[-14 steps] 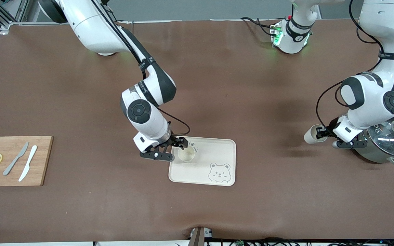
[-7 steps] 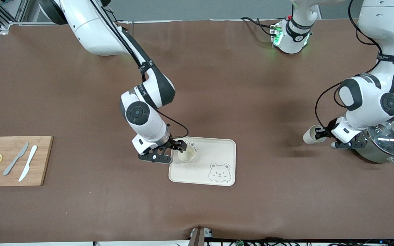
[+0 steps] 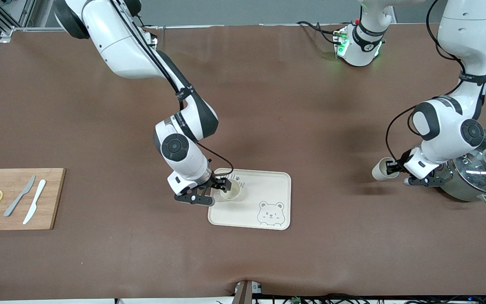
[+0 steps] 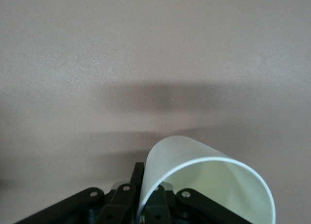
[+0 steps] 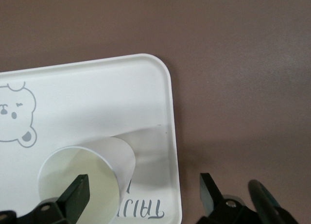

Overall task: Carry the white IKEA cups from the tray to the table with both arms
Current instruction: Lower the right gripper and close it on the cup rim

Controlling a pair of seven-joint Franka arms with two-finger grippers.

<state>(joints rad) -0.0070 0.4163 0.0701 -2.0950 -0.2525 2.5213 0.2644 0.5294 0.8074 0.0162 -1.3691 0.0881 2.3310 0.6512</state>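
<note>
One white cup [image 3: 230,191] stands upright on the cream tray [image 3: 268,185], in the corner nearest the right arm. My right gripper [image 3: 221,188] hangs open just above it. In the right wrist view that gripper [image 5: 143,192] has one finger [image 5: 77,192] over the cup [image 5: 82,182] and the other [image 5: 209,190] off the tray [image 5: 146,88], and it holds nothing. My left gripper [image 3: 392,167] is shut on the wall of the second white cup [image 3: 380,169], which is tilted in the air over bare table beside the pot. The left wrist view shows this cup [image 4: 209,185] pinched at its rim by the left gripper [image 4: 146,204].
A grey-green pot with a glass lid [image 3: 479,169] sits at the left arm's end, close under the left wrist. A wooden cutting board [image 3: 19,198] with two knives and lemon slices lies at the right arm's end. A bear print [image 3: 271,213] marks the tray.
The left arm has lowered its cup a little. The right gripper has shifted slightly over the cup on the tray and stays open; that cup has not moved.
</note>
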